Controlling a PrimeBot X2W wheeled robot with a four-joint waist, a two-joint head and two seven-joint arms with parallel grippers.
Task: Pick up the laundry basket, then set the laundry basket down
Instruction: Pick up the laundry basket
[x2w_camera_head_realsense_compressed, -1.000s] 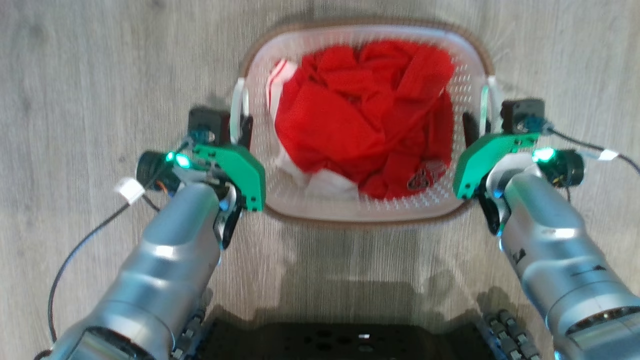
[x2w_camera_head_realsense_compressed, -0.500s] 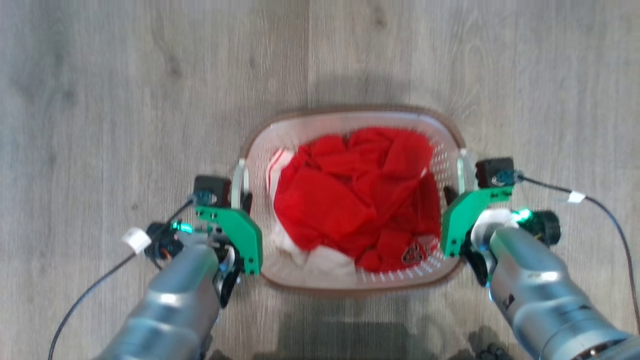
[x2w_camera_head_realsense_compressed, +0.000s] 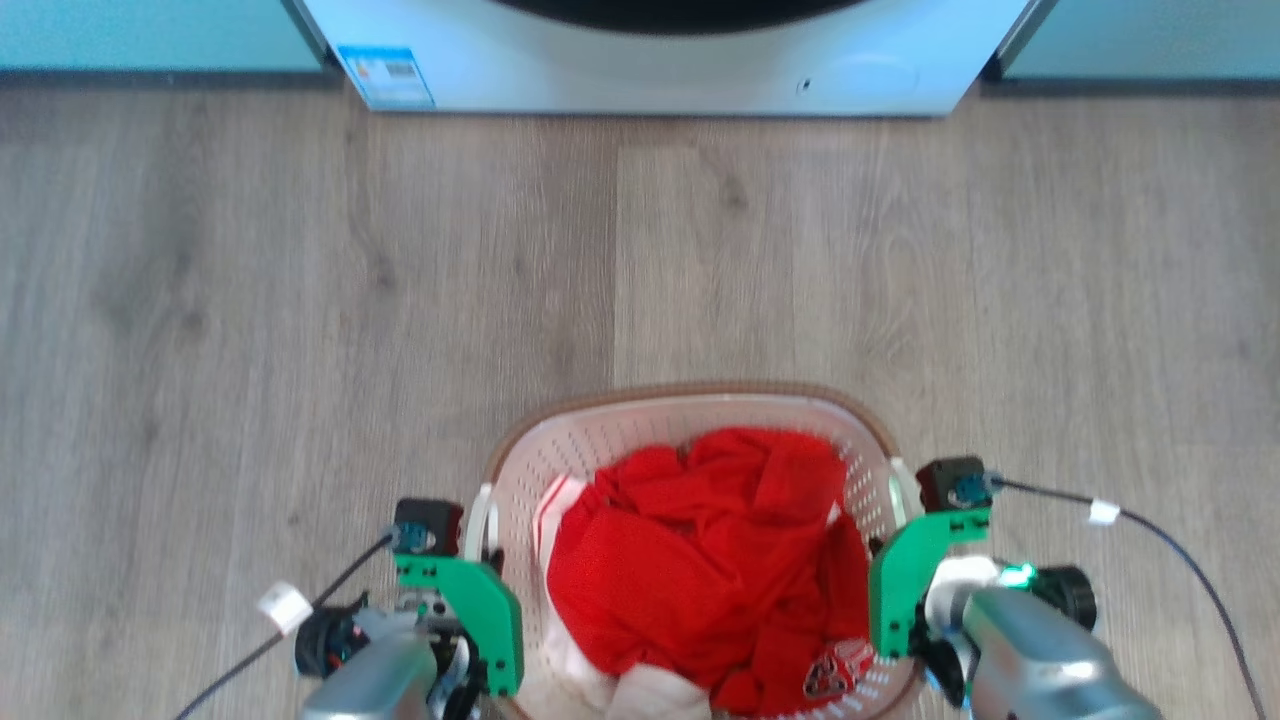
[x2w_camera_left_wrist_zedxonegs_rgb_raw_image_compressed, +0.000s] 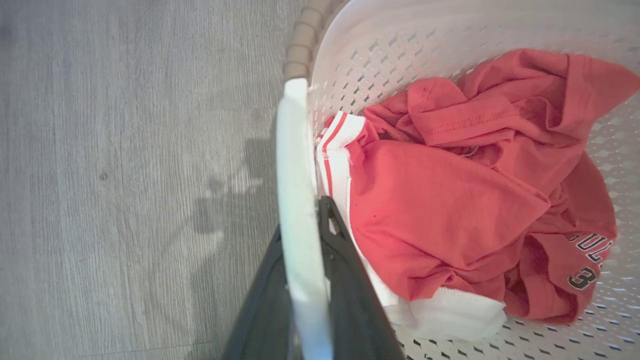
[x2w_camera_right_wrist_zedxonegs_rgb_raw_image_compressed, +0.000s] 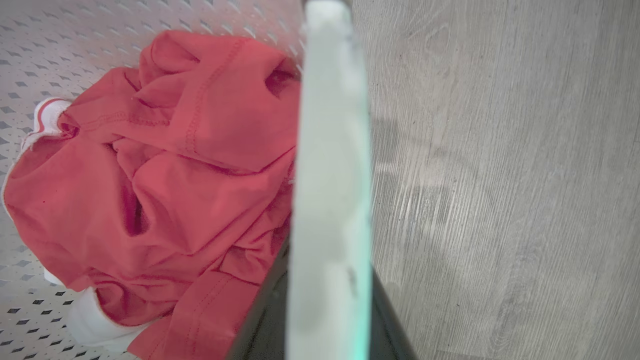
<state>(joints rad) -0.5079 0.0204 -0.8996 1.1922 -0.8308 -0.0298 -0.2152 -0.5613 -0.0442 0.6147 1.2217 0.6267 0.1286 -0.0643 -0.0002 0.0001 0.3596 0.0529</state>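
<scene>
The laundry basket (x2w_camera_head_realsense_compressed: 690, 392), white and perforated with a brown woven rim, is at the bottom centre of the head view, holding red and white clothes (x2w_camera_head_realsense_compressed: 700, 570). My left gripper (x2w_camera_head_realsense_compressed: 487, 545) is shut on its left white handle (x2w_camera_head_realsense_compressed: 484, 515). In the left wrist view the dark fingers (x2w_camera_left_wrist_zedxonegs_rgb_raw_image_compressed: 350, 280) clamp that handle (x2w_camera_left_wrist_zedxonegs_rgb_raw_image_compressed: 295, 175) from both sides. My right gripper (x2w_camera_head_realsense_compressed: 898, 525) is shut on the right handle (x2w_camera_head_realsense_compressed: 903, 480), which in the right wrist view runs as a pale bar (x2w_camera_right_wrist_zedxonegs_rgb_raw_image_compressed: 330, 150) between the dark fingers (x2w_camera_right_wrist_zedxonegs_rgb_raw_image_compressed: 260, 320). The basket's near edge is cut off by the picture.
A white washer (x2w_camera_head_realsense_compressed: 660, 70) with a blue label (x2w_camera_head_realsense_compressed: 385, 75) stands at the top of the head view, with teal panels on either side. Grey wood-look floor (x2w_camera_head_realsense_compressed: 400, 300) stretches between it and the basket. Cables (x2w_camera_head_realsense_compressed: 1180, 560) trail from both wrists.
The head camera has swung up: basket and grippers sit lower and smaller in the picture, and the washer has come into view. Both grippers keep their hold on the handles.
</scene>
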